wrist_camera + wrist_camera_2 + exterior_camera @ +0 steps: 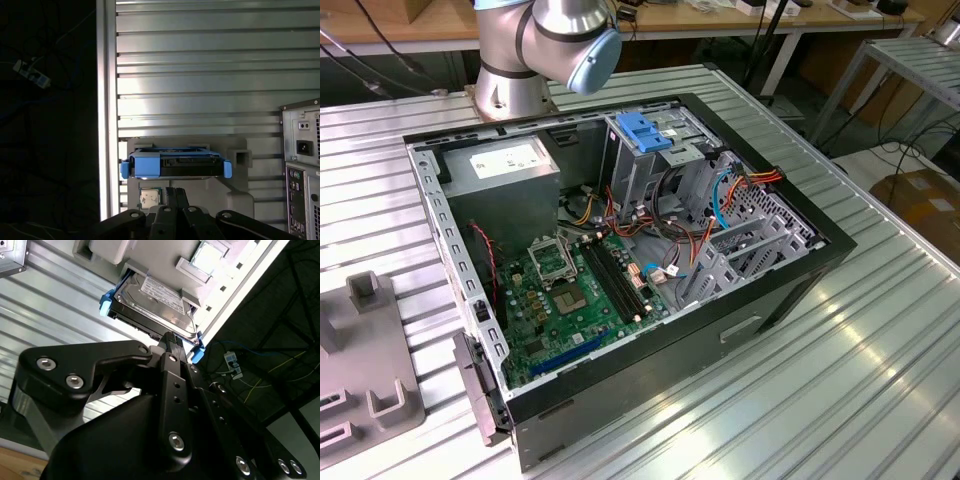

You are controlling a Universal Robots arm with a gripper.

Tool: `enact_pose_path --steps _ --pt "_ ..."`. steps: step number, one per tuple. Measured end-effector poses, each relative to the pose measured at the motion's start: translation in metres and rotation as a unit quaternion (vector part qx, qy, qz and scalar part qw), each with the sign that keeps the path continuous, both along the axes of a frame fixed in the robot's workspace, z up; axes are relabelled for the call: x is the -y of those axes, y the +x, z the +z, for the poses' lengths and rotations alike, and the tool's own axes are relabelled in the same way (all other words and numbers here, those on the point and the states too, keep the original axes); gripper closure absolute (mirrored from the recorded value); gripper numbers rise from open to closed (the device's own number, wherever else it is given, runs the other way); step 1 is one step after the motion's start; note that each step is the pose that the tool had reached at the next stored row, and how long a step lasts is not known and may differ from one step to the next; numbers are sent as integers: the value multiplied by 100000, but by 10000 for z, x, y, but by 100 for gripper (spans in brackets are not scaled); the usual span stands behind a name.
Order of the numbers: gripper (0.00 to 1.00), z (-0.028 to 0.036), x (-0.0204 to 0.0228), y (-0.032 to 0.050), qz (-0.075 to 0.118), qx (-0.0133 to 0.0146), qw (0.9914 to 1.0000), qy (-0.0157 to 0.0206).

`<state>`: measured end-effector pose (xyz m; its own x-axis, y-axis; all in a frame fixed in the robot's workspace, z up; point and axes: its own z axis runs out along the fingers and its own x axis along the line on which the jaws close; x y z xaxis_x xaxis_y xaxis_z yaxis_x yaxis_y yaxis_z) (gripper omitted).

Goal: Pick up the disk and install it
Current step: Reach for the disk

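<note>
Ribbed aluminium table (200,75), dark floor with loose cables past its edge. An open PC case (800,270) lies on its side in the exterior view; in the first wrist view its rear panel is off to one side of the gripper, well apart.

Gripper (175,189): the fingers look pressed together with nothing between them, so closed and empty.

The disk (175,166) is below the fingertips, well clear of them. It sits in a grey holder (240,200), and the edge with the blue rail faces the gripper. In the second wrist view the label face of the disk (155,302) shows just beyond the tips (172,336). It has not been picked up.

Risks as I read them:
- With the fingers kept closed, going all the way down would hit the disk edge instead of straddling it, and could jam the disk in the holder.
- The holder is near the table edge, so a knocked or dropped disk could go over.
- The blue rail is plastic. A grip on the rail alone could flex and let the disk tilt.
- The drive cage (650,150), under its blue latch (642,130), has red, orange and blue cables bunched right beside it. They could snag the disk or block the slot.
</note>
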<state>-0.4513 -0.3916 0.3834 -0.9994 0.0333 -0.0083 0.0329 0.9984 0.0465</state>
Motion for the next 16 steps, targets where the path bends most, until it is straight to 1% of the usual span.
enact_pose_path --steps 2,3,6,9,16 --pt "90 -1 0 -64 -1 2 100000 9" --pt "90 0 0 -74 -5 -9 100000 5" --pt "90 -2 -9 -79 -1 -3 100000 8" --pt "90 -5 -23 -106 0 -5 100000 6" --pt "90 -5 -24 -111 0 -2 100000 8"
